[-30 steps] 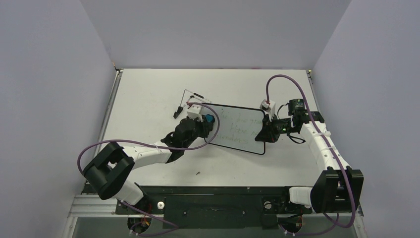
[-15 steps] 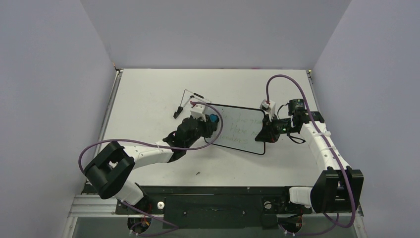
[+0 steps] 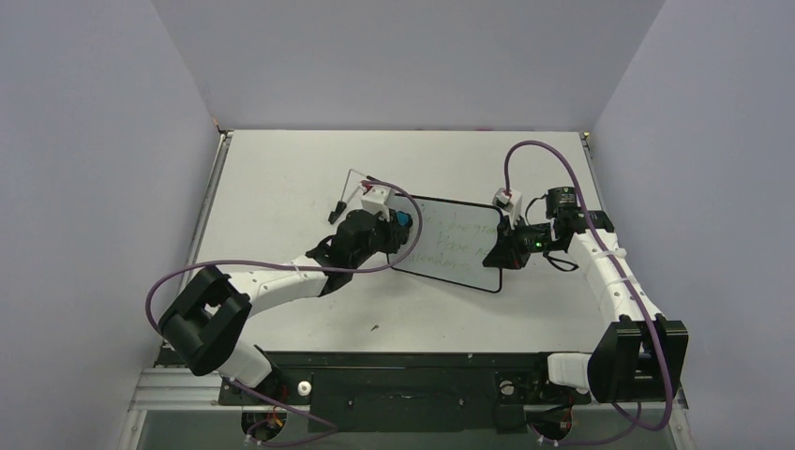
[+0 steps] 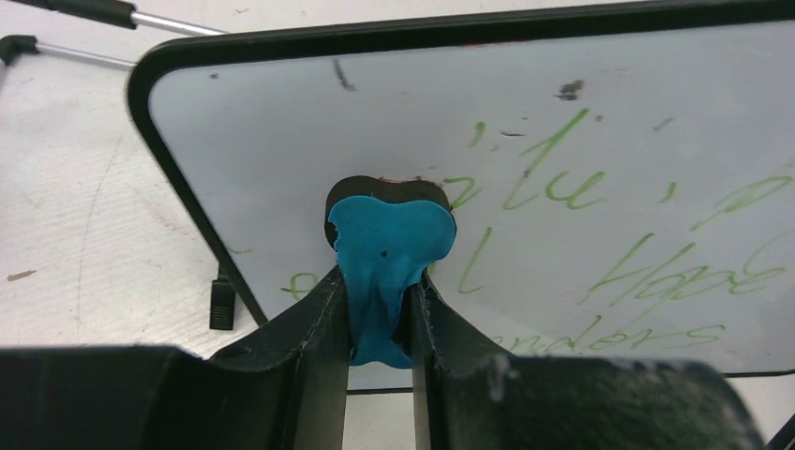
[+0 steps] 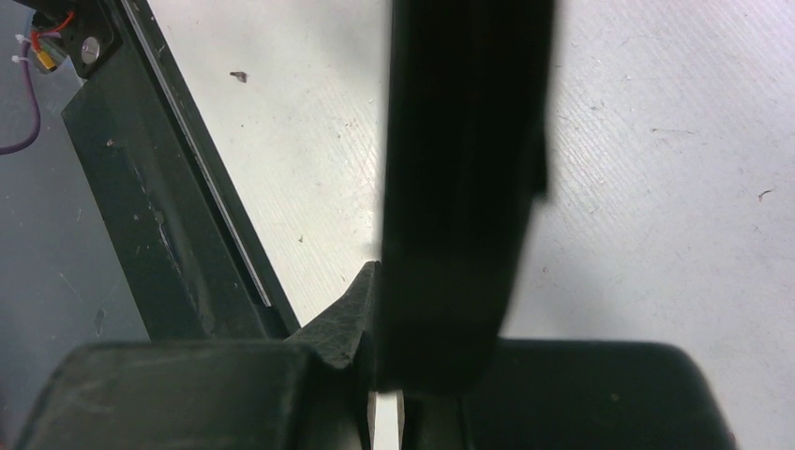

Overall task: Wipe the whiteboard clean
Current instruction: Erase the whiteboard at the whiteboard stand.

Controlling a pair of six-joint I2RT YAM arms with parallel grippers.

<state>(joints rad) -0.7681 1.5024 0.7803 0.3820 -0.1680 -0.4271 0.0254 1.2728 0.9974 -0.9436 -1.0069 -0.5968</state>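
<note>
Above the white bench (image 3: 281, 169) is a small rectangular whiteboard with rounded corners and a thin black frame (image 3: 459, 246), held up near the bench's middle, a little toward its right edge. Green handwriting covers the board's middle and right. The right gripper (image 3: 502, 253) is clamped on the board's right edge. The left gripper (image 4: 380, 300) pinches a small blue eraser with a black base (image 4: 389, 244), which is pressed against the board's left part. A thin silver wire stand (image 3: 356, 183) with black ends lies just beyond the board's far left corner.
</note>
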